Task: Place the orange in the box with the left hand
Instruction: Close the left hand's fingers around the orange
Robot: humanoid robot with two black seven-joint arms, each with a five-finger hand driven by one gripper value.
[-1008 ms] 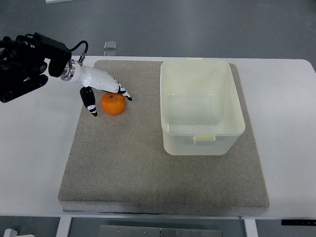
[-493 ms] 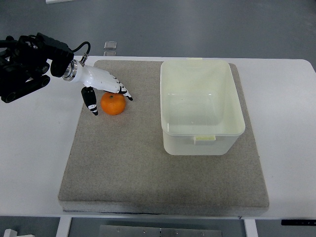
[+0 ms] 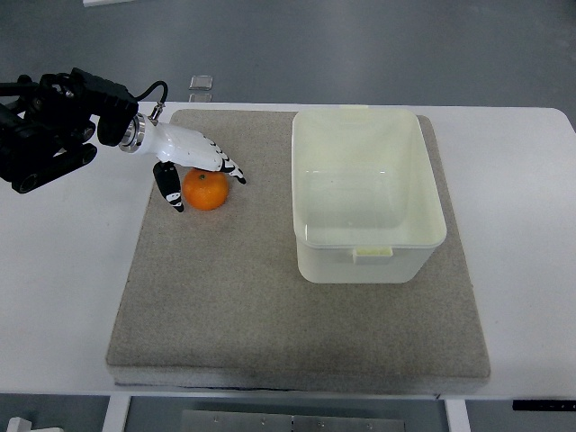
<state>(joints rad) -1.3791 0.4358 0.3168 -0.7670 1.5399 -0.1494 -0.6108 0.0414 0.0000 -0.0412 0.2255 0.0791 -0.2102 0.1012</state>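
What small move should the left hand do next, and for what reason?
Probably close the fingers around the round orange fruit. The white left hand is spread over it, thumb to its left and fingers above it, but no grasp shows. The fruit lies on the grey mat, left of the empty pale plastic box.

I see a bright, even feed lit from overhead. The white surface (image 3: 522, 270) reads near full brightness without clipping. Shadows are soft and short: a faint one under the orange (image 3: 207, 190), another along the mat's (image 3: 270, 306) front edge. Focus is sharp throughout; no motion blur or visible edge distortion.
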